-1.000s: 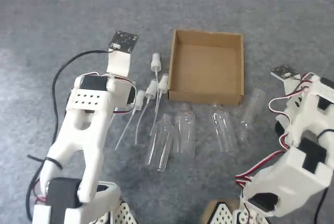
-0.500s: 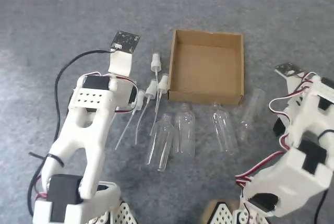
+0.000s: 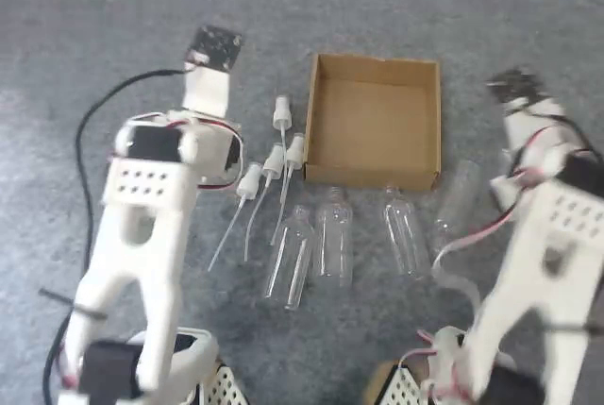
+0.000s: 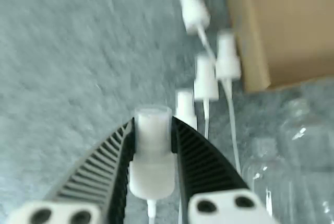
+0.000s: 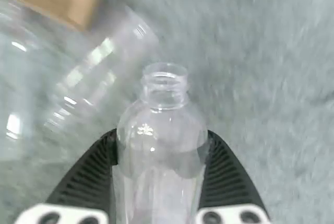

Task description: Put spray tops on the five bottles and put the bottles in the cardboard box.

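While left jaws pinch a spray top (image 4: 152, 153), right jaws grip bottle (image 5: 159, 145).

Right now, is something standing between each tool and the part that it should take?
Nothing visible does. The left tool is shut on a spray top, and the right tool is shut on a bottle, whose open neck is bare.

The spray tops (image 3: 282, 112) were white, the bottles (image 3: 332, 240) clear, the cardboard box (image 3: 373, 176) tan, the worktop (image 3: 94, 46) mottled grey, the jaws black and ribbed.
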`<state>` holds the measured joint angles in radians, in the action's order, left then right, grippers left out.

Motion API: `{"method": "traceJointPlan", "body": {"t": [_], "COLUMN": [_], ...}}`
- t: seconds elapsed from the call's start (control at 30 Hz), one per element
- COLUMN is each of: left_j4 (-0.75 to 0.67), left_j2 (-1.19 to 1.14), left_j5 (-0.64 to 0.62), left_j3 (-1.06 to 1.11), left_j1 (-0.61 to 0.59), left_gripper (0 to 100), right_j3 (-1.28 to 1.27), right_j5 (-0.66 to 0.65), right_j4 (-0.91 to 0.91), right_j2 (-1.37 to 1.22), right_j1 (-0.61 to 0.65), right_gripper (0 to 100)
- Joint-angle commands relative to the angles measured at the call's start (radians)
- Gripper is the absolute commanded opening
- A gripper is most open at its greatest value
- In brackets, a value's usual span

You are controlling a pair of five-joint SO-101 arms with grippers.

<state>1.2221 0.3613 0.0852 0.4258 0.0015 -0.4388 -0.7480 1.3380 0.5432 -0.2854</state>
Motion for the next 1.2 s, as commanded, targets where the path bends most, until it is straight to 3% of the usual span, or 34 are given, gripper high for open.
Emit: {"method": "traceJointPlan", "body": {"t": [0.0,0.2,0.37,0.6,0.9,1.17], "left_j4": [0.025,-0.014,-0.112,-0.195,-0.451,-0.474], "left_j2": [0.256,0.568,0.723,0.766,0.767,0.767], "left_j5": [-0.038,-0.219,-0.420,-0.525,-0.597,-0.595], "left_j3": [-0.085,-0.088,-0.084,-0.077,0.131,0.236], "left_j1": [-0.006,0.000,-0.005,-0.008,-0.003,-0.002], "left_gripper": [1,1,1,1,1,1], "right_j3": [-0.049,-0.129,-0.242,-0.439,-0.595,-0.608], "right_j5": [0.124,0.290,0.361,0.388,0.394,0.394], "right_j4": [-0.047,-0.119,-0.371,-0.615,-0.627,-0.627], "right_j2": [0.252,0.406,0.380,0.338,0.518,0.553], "right_j1": [0.219,0.677,0.891,1.024,1.122,1.119], "right_gripper": [0.6,0.6,0.6,0.6,0.6,0.6]}}
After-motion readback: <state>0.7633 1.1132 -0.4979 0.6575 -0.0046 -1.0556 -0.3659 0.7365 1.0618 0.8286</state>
